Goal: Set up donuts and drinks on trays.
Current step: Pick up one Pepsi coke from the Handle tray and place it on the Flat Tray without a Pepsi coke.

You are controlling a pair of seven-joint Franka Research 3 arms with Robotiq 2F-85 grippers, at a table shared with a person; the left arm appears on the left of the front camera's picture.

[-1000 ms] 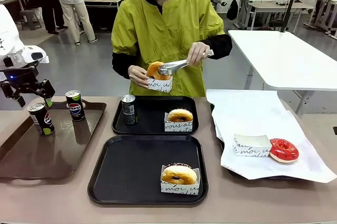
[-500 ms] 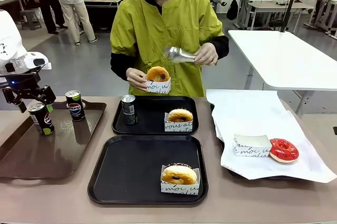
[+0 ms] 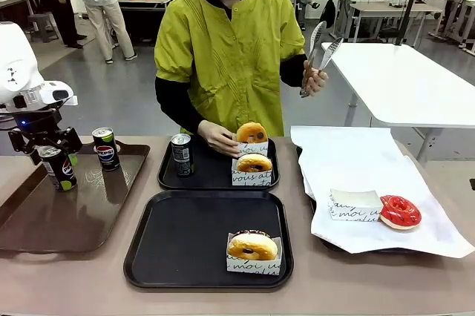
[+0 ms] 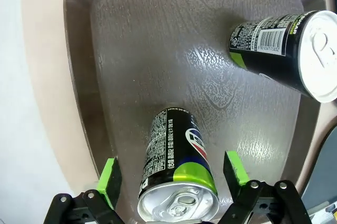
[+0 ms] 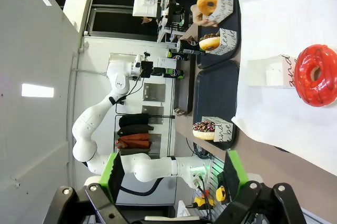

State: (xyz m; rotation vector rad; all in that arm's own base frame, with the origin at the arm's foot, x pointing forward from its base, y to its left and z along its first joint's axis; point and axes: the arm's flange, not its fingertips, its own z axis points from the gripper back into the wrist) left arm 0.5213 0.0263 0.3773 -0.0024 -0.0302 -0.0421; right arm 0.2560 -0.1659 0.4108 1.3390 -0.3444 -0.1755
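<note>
Pepsi can (image 4: 174, 150) upright, long axis vertical, left tool (image 4: 172, 171) wide astride it, right tool (image 5: 172, 171) wide, empty

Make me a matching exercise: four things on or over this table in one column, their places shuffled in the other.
1. red donut
2. tongs
3. can between the fingers of the left gripper
4. boxed donut nearest the robot

A. near black tray
B. brown tray
C. white paper
D. person's raised hand

Pairs: 1-C, 2-D, 3-B, 4-A.
</note>
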